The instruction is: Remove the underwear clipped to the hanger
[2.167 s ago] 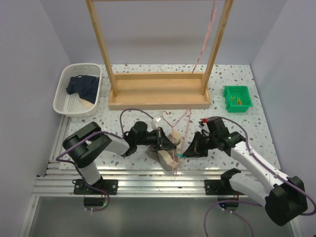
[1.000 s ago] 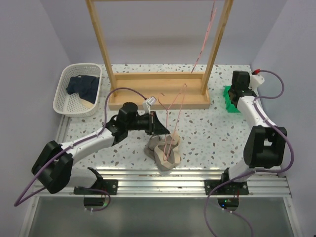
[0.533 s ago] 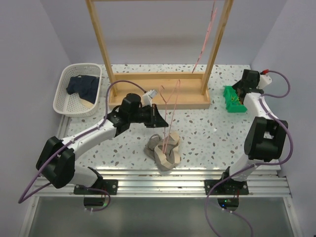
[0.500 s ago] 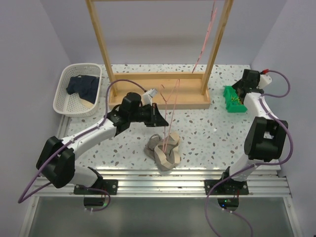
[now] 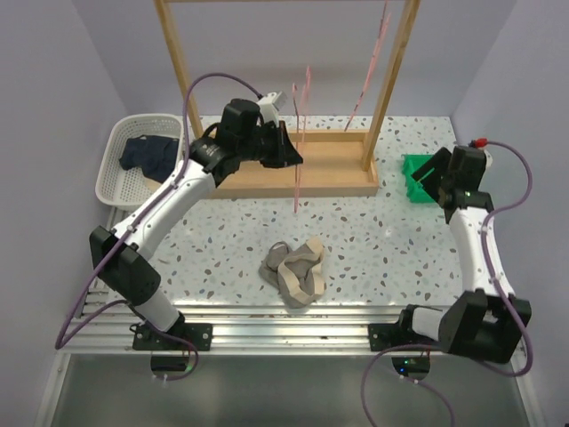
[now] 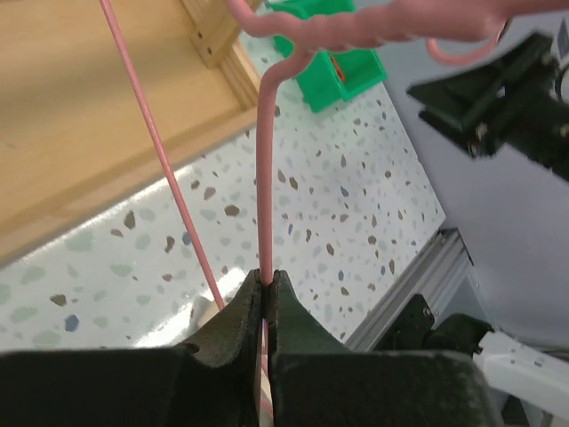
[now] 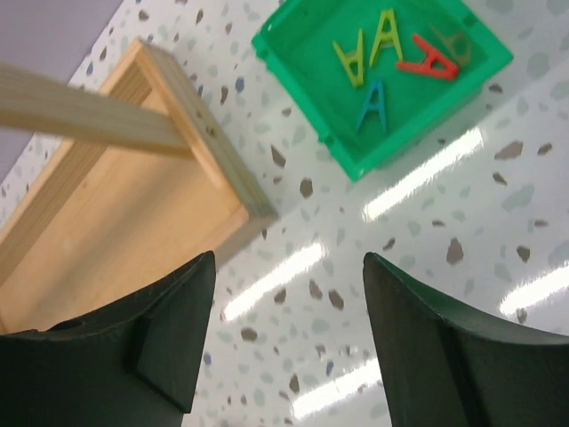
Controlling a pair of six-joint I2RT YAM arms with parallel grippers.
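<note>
Top external view: the left gripper (image 5: 286, 151) is raised over the base of the pale wooden rack (image 5: 267, 169). A thin pink wire hanger (image 5: 296, 191) is carried in it, edge-on to the camera. In the left wrist view the jaws are pressed together on the hanger's straight stem, with the twisted neck and hook beyond the fingertips. No cloth is seen on the wire. The high carry is judged to keep the bare frame off the table while it is taken towards the rack; the exact destination cannot be told.

The grey cloth briefs with a beige waistband (image 5: 296, 269) lie crumpled on the speckled table (image 5: 382, 240). They are below the left gripper, on the side of the arm bases, well apart from it and touched by neither arm. The dark navy cloth briefs (image 5: 149, 156) are folded inside the white plastic lattice basket (image 5: 111, 169), off to that gripper's left. Both pairs are thus judged to be off the hanger, the grey pair not yet binned.

Right wrist view: the right gripper (image 7: 289, 264) is spread wide, with nothing between the fingers. The square green plastic bin (image 7: 311, 89) sits ahead of the fingertips and holds small coloured clips (image 7: 373, 102). This stance is judged to serve clip disposal.
</note>
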